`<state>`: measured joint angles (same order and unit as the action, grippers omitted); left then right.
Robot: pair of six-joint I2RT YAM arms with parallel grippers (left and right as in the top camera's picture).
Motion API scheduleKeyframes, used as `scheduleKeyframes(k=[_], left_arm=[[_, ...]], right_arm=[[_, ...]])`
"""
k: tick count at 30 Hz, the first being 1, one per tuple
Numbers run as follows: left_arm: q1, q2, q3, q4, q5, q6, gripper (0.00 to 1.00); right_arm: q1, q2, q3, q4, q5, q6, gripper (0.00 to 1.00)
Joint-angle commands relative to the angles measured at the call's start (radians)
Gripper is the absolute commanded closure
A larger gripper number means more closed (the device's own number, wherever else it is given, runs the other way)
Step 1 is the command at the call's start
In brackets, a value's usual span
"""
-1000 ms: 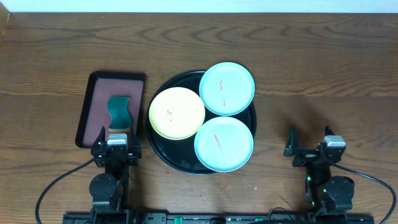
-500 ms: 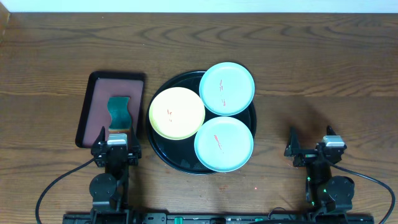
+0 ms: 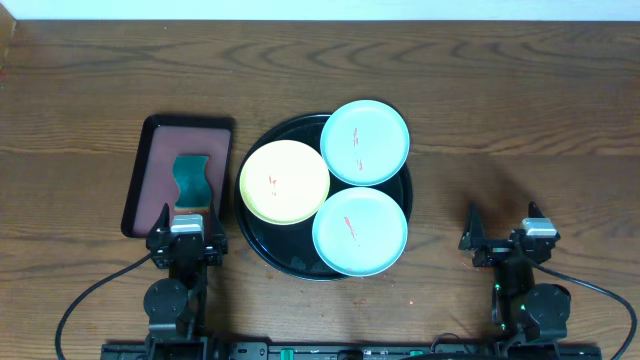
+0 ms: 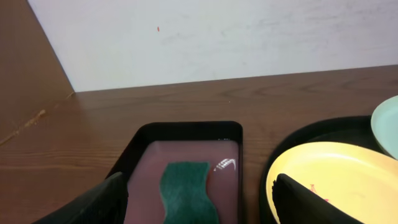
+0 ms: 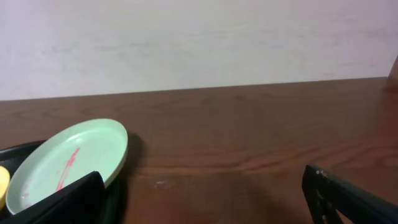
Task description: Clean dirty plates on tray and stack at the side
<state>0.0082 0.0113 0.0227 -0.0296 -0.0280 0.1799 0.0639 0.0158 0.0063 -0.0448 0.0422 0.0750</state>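
Note:
The round black tray (image 3: pixel 290 258) sits mid-table and holds three plates with red smears: a pale yellow plate (image 3: pixel 285 181), a teal plate (image 3: pixel 365 142) at the back right and a teal plate (image 3: pixel 360 231) at the front right. My left gripper (image 3: pixel 186 226) is open and empty at the near edge, left of the tray. My right gripper (image 3: pixel 502 233) is open and empty at the near edge, right of the tray. The left wrist view shows the yellow plate (image 4: pixel 348 180) and the tray rim (image 4: pixel 323 127). The right wrist view shows a teal plate (image 5: pixel 71 158).
A rectangular black tray (image 3: pixel 158 140) with a reddish-brown inside lies left of the round tray and holds a dark green sponge (image 3: pixel 193 180); the sponge also shows in the left wrist view (image 4: pixel 186 190). A white wall runs along the table's far edge.

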Motion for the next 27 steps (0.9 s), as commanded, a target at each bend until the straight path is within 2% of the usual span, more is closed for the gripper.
scheduleKeyframes(k=[1,12,22,27], left_arm=[[-0.002,0.001,0.001,-0.041,-0.002,-0.021,0.25],[-0.002,0.176,0.128,-0.041,-0.009,-0.078,0.25],[-0.002,0.453,0.346,-0.045,-0.001,-0.081,0.25],[-0.002,0.583,0.488,-0.101,0.070,-0.082,0.25]], right_arm=[[-0.005,0.000,-0.001,0.011,0.010,-0.002,0.01],[-0.005,0.000,0.000,0.080,0.010,-0.002,0.01],[-0.005,0.010,0.052,0.090,0.014,-0.002,0.01],[-0.005,0.073,0.126,0.087,0.013,-0.002,0.01]])
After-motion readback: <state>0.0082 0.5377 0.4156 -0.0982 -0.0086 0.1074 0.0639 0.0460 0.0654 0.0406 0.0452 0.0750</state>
